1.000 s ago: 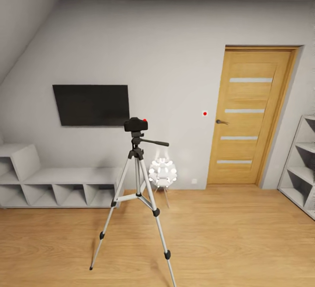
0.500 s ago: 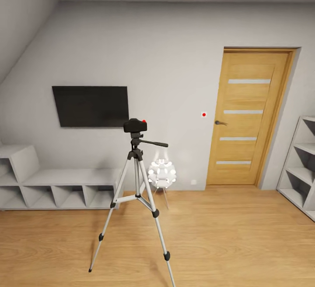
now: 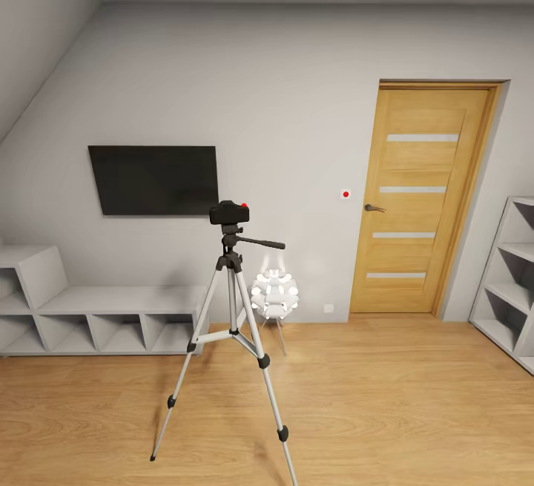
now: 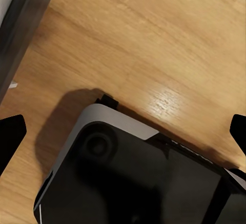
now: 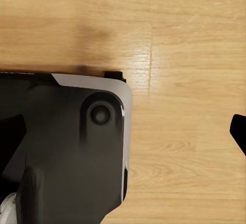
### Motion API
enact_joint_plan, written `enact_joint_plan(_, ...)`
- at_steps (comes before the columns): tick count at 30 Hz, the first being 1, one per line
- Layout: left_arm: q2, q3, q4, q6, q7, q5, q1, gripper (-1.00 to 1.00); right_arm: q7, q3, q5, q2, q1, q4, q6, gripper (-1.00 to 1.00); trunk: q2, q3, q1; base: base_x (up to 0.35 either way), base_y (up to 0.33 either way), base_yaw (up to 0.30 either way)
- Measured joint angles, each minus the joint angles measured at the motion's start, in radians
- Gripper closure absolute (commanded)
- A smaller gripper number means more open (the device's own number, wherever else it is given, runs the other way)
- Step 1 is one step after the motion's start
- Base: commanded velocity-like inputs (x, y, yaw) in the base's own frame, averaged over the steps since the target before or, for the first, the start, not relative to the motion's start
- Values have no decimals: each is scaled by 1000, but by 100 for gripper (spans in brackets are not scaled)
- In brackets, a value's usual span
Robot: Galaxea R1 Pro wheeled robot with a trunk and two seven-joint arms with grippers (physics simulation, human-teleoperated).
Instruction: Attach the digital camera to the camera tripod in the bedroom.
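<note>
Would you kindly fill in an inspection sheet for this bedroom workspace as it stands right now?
Surface: light wood floor, bare around the tripod's feet.
Job's things: digital camera sits on top of the head of the camera tripod, which stands upright on three spread legs, pan handle pointing toward the door.
Clutter: white clustered-shade lamp behind the tripod, near the wall.
Hands: left hand with dark fingertips at both picture edges, wide apart, nothing between them; right hand, both fingertips seen, wide apart, open. Both point down at the robot's base.
Cables: nothing seen.
Surroundings: wall TV, wooden door shut, low grey shelving, shelf unit.
</note>
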Motion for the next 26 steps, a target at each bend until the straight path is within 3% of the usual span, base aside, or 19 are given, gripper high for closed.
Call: enact_joint_plan(26,0,0,0,0,0,0,0,-100,0,0,-3,3,0,0,-2,-100,0,10,0,0,0,0)
